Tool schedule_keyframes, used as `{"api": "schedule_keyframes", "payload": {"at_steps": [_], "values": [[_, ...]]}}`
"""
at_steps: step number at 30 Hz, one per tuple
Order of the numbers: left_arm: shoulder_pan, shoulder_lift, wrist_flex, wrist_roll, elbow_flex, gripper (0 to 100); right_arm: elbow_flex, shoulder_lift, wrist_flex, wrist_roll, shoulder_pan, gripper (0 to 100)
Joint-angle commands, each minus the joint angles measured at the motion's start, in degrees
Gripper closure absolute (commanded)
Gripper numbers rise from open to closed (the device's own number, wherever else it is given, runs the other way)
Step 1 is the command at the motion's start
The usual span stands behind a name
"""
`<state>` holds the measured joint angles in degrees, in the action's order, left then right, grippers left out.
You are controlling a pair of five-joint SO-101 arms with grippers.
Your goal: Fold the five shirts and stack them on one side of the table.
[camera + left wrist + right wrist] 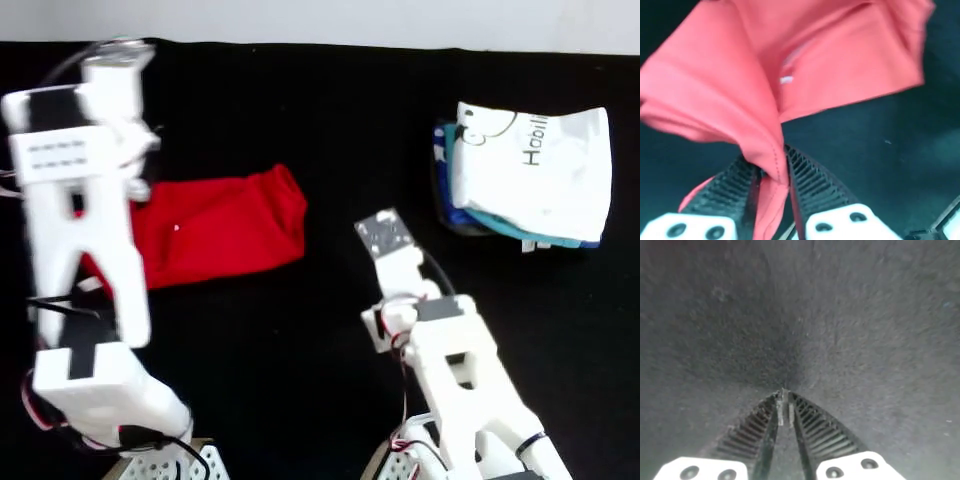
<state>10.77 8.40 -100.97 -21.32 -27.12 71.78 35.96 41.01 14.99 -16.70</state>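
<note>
Mostly black tabletop around red shirt, pale wall behind

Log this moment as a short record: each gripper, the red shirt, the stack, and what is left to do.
left gripper: shut on a fold of the red shirt
right gripper: shut, holding nothing, over the bare black table
red shirt: lies bunched on the table, well apart from the stack
stack: folded shirts, white one on top, blue and teal edges beneath; count cannot be told
left to do: red shirt not yet on the stack
</note>
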Motion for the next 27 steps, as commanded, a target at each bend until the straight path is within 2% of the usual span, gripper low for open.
{"api": "schedule_keyframes", "payload": {"at_steps": [1, 6, 14, 16, 19, 22, 27], "values": [[-8.22, -2.42, 3.16, 4.04, 0.13, 99, 6.02, 1.54, -8.04, -0.18, 0.75, 99.2], [-14.2, 2.59, 12.66, 5.01, -0.22, 99, 9.71, 1.63, -11.65, -0.44, 3.82, 99.2], [-19.12, 12.7, 22.51, 5.19, -0.22, 99, 9.8, 1.63, -11.74, -0.44, 3.65, 99.2], [-19.56, 14.11, 25.58, 7.47, -0.22, 95, 9.8, 1.63, -11.74, -0.44, 3.65, 99.2], [-19.12, 14.55, 28.92, 14.07, -0.22, 85, 9.8, 1.63, -11.74, -0.44, 3.65, 99.2], [-18.15, 14.2, 28.66, 18.37, -1.19, 78, 9.8, 1.63, -11.74, -0.44, 3.65, 99.2], [-12.09, 11.21, 18.73, 19.08, -8.84, 82, 9.8, 1.63, -11.74, -0.44, 3.65, 99.2]]}}
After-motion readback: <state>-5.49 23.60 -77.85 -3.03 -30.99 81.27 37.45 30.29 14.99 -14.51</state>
